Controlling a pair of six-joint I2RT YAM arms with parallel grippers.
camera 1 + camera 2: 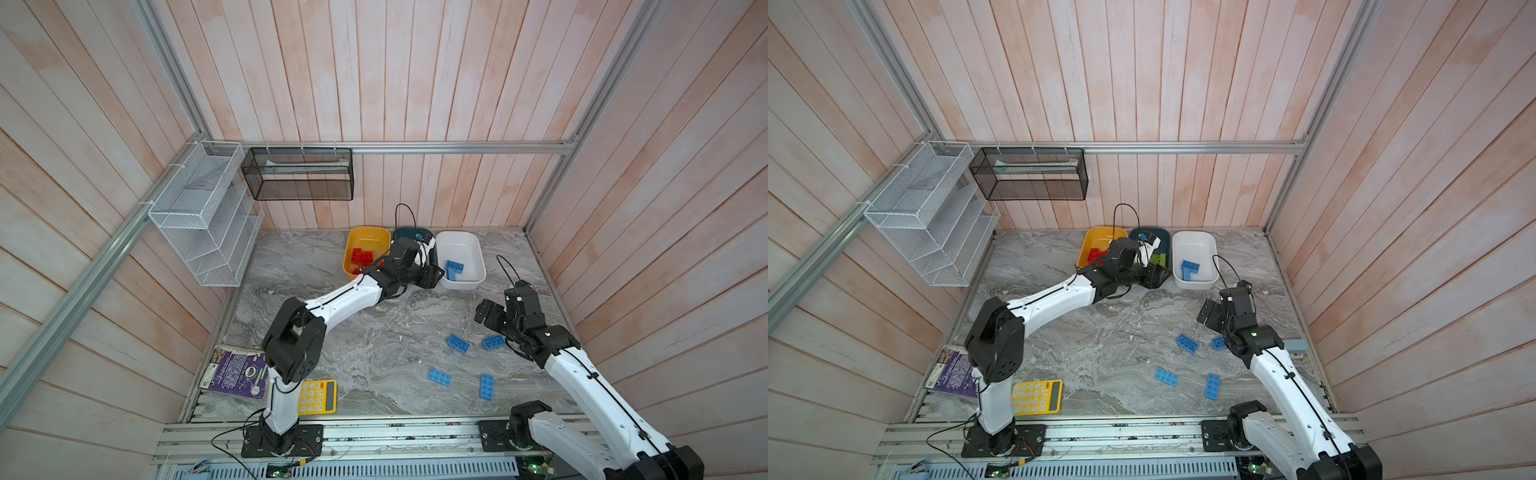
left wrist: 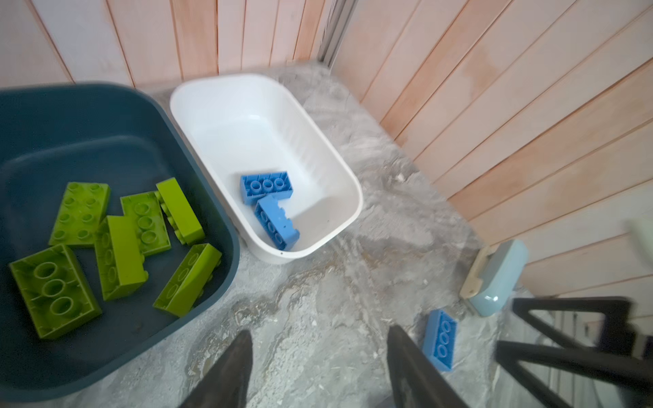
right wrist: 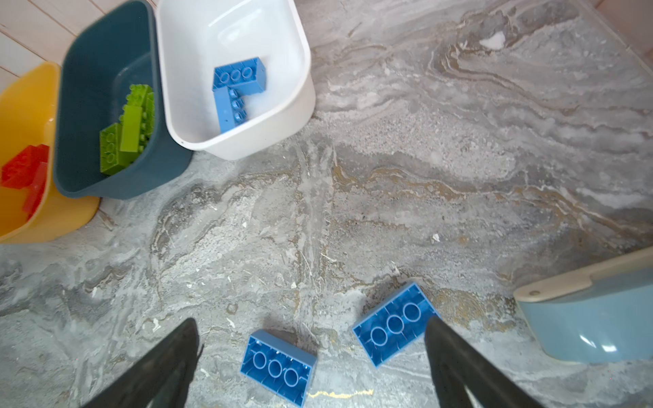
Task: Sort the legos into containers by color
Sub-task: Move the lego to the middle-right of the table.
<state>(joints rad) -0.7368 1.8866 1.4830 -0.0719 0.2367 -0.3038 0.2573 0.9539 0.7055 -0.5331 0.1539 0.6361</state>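
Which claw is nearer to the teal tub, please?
Left. The left claw hovers just off a near corner of the teal tub; the right claw is farther away, above loose blue bricks.

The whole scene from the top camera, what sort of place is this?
Probably a robot test booth in a lab, not a home. Two robot arms are bolted to a metal rail, an aluminium frame holds plank walls around a marble-look table, and toy bricks lie in and near plastic tubs.

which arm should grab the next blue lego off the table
Right. The right tool hangs open over two loose blue legos; the left tool is farther off, by the teal tub.
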